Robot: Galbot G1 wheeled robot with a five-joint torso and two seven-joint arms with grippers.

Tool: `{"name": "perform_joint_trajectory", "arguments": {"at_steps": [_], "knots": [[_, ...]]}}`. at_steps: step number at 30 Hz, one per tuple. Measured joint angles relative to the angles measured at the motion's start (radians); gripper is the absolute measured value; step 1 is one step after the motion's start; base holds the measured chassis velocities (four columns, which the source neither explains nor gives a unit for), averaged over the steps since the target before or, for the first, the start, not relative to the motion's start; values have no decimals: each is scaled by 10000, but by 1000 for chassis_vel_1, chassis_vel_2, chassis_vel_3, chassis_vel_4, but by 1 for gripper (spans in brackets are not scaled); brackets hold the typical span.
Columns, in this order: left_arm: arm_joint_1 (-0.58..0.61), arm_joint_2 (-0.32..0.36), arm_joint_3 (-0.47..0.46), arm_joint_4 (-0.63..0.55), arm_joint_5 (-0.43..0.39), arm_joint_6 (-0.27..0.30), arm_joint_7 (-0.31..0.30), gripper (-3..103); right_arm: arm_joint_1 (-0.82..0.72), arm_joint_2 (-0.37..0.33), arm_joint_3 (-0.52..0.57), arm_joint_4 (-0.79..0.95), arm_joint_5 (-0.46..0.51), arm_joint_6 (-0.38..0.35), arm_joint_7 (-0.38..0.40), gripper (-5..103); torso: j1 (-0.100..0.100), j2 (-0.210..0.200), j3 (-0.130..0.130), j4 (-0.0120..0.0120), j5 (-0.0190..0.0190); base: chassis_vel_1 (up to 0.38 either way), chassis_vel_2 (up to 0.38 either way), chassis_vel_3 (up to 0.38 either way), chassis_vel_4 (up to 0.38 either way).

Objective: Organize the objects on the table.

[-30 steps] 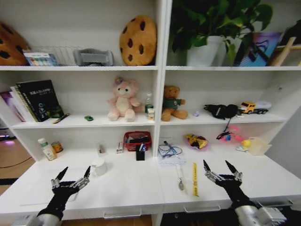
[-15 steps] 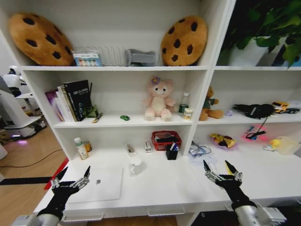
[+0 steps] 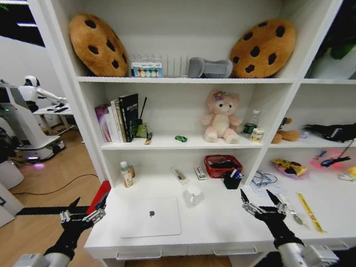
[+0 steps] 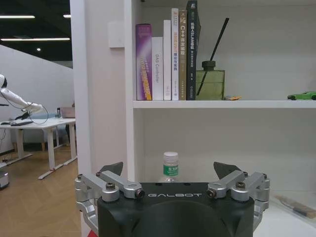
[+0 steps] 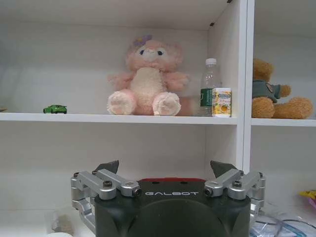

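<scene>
A closed silver laptop (image 3: 150,216) lies on the white table (image 3: 222,225) near its front left. A small white-capped bottle (image 3: 127,174) stands behind it against the shelf wall, and it shows again just past my left gripper (image 4: 169,170). A tiny green toy car (image 3: 181,138) sits on the shelf above, left of the pink plush; the right wrist view catches the car (image 5: 55,109) too. My left gripper (image 3: 84,211) hangs open over the table's left front corner. My right gripper (image 3: 260,200) is open above the table's front, right of the laptop. Neither holds anything.
A white cup (image 3: 193,195), a red basket (image 3: 223,165) and a black pen holder (image 3: 232,181) stand mid-table. A yellow ruler (image 3: 310,212) lies at the right. Books (image 3: 119,118) and plush toys fill the shelves. Open floor and another robot (image 3: 22,119) lie to the left.
The whole head view has swung left, so the shelving slid right in the picture and the laptop and room at left came into sight. Both grippers keep the same open pose.
</scene>
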Motion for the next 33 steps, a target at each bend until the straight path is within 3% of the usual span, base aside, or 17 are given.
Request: {"name": "perform_joint_trajectory", "arguments": {"at_steps": [15,33], "knots": [[0,1,-1,-1,0,0,7,100,1,1,0,-1,0,0,2,100,3,0,0,-1,-9,26,-54,-31,68],[0,1,-2,-1,0,0,15,100,0,1,-1,-1,0,0,3,100,2,1,0,1,-7,241,-248,-250,256]]}}
